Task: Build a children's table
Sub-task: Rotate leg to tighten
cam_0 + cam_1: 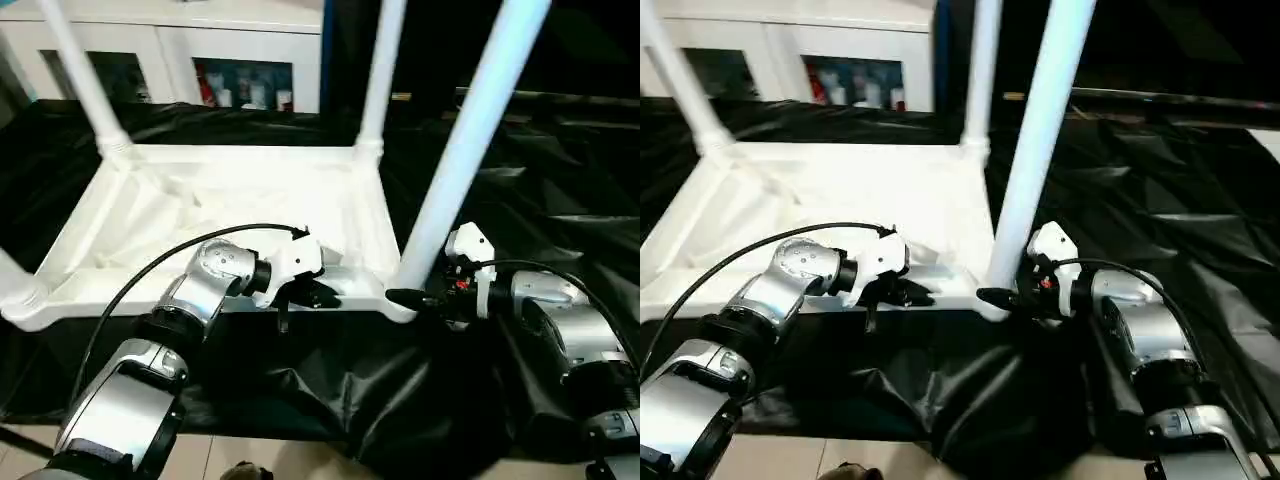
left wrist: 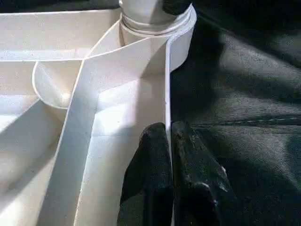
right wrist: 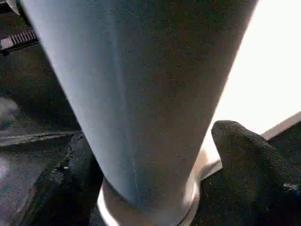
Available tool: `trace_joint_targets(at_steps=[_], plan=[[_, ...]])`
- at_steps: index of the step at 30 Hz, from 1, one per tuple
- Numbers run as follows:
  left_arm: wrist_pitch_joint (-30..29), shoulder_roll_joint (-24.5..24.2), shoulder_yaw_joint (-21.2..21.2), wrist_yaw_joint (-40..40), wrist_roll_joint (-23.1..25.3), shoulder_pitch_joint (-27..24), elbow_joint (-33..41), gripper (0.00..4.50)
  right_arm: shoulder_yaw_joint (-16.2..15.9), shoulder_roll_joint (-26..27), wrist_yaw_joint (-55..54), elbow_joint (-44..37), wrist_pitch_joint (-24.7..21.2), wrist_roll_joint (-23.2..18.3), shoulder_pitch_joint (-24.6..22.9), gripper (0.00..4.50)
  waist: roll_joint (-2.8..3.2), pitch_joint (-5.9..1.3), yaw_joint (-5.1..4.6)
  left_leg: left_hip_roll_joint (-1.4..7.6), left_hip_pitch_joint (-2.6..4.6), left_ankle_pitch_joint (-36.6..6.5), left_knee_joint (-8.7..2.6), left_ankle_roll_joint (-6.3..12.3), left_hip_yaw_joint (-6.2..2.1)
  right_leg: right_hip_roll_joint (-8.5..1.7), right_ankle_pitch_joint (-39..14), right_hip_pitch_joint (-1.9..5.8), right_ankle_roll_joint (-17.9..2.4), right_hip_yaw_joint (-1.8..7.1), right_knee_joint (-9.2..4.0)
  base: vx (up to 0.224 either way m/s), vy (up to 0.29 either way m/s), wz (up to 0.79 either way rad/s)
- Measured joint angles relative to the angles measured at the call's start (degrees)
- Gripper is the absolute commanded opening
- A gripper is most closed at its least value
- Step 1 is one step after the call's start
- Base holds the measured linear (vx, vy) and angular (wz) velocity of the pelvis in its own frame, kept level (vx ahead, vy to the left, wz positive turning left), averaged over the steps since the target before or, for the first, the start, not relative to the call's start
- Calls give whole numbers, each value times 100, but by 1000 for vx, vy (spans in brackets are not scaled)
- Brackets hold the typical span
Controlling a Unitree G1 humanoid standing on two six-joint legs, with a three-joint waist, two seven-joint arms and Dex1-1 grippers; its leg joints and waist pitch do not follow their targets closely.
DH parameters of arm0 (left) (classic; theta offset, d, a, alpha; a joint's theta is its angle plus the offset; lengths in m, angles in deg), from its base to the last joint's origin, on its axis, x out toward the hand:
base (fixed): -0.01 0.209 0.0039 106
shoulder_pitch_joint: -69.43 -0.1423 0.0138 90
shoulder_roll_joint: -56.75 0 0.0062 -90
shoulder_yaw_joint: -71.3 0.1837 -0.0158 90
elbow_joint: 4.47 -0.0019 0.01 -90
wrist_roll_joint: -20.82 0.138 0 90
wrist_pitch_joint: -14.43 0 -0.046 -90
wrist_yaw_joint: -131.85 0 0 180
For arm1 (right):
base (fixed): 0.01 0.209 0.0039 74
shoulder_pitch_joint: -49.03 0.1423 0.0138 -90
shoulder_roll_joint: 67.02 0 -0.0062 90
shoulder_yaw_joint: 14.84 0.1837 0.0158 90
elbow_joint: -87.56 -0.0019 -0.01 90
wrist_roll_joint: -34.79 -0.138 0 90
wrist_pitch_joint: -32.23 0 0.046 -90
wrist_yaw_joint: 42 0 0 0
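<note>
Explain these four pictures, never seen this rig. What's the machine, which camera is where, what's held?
It is a two-armed humanoid robot assembling a children's table. Two pictures come from its head camera, looking down over its silver forearms; the other two come from cameras on each wrist. The white tabletop lies upside down on a black-draped work table, with legs standing up from its corner sockets. The left gripper has its black fingers pinched shut on the tabletop's near rim. The right gripper straddles the base of the near right leg, its fingers either side of it.
</note>
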Motion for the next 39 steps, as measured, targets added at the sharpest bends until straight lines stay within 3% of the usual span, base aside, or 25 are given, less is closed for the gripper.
trace_joint_targets(at_steps=[19,22,27,30,33,35,39], plan=[[-1,-4,-11,-68,3,-17,-1,0,-136,-42,230,135,111,-1,55,224,-1,0,-3,0,0,0,8,0,-1,0,0,1,0,1,4,0,0,0],[-55,249,-59,-756,131,45,-193,0,152,326,-718,218,63,56,-75,207,-22,-13,-23,1,21,0,16,0,-2,0,3,18,-5,4,7,0,0,0],[-390,771,-76,-1837,312,230,-576,0,607,1026,-2609,271,-89,142,-182,203,-23,-13,-153,-18,115,-2,8,-1,-9,-11,-19,82,31,14,-27,0,0,0],[-592,1050,-101,-2326,333,279,-745,0,783,1373,-3546,299,-197,234,-157,202,26,-24,-217,-38,173,-3,-33,-1,-27,-13,-29,145,48,2,-127,0,0,0],[-675,1185,-113,-2583,350,345,-898,0,825,1572,-4059,367,-209,377,-93,202,52,-33,-280,-61,183,-3,-51,0,-78,-13,-31,191,50,-24,-224,0,0,0],[-669,1194,-123,-2604,352,366,-962,0,825,1629,-4144,397,-145,478,-90,257,66,-31,-318,-64,185,-4,-59,1,-94,-13,-31,223,50,-46,-288,0,0,0],[-594,1188,-149,-2579,382,372,-983,0,811,1659,-4134,419,16,571,-92,292,82,-26,-342,-93,183,-6,-83,3,-95,-33,-31,219,50,-44,-327,0,0,0]])
